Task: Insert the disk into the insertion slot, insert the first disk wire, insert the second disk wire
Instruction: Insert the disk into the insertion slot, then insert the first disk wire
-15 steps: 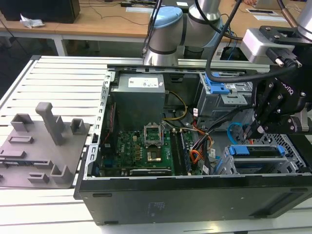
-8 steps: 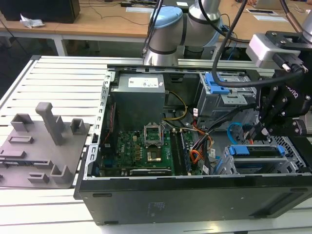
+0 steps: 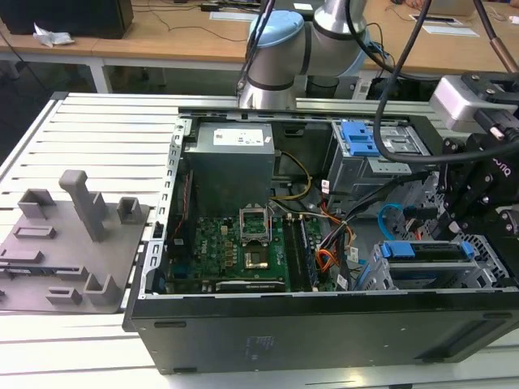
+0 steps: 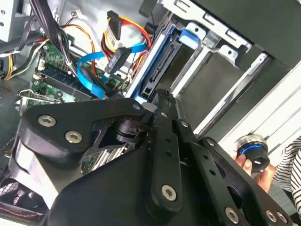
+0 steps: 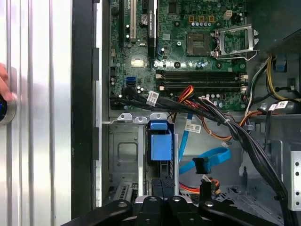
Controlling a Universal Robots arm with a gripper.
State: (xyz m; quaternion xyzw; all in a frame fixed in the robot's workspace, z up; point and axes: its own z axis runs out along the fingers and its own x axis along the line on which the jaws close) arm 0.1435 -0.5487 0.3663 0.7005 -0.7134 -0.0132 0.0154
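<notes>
The disk [image 5: 161, 143], in its bright blue carrier, sits in the insertion slot [image 5: 124, 150] of the light grey cage. It also shows in the exterior view as the disk [image 3: 426, 251] at the case's front right, and as the disk [image 4: 157, 70] in the second wrist view. My black gripper [image 5: 162, 186] hangs right over the disk's connector end, shut with nothing between its fingers. A blue data wire [image 5: 203, 165] with a black plug lies loose beside the cage, with a plug on coloured wires [image 5: 205, 186] next to it.
The open computer case [image 3: 324, 324] lies on a slatted table [image 3: 97, 138]. A taller cage with a blue latch [image 3: 361, 142] stands behind the disk. Black cable bundles [image 5: 244, 141] cross beside the cage. A person's hand holds a round knob [image 4: 251, 150] outside the case. Grey fixtures [image 3: 81, 235] sit at the exterior view's left.
</notes>
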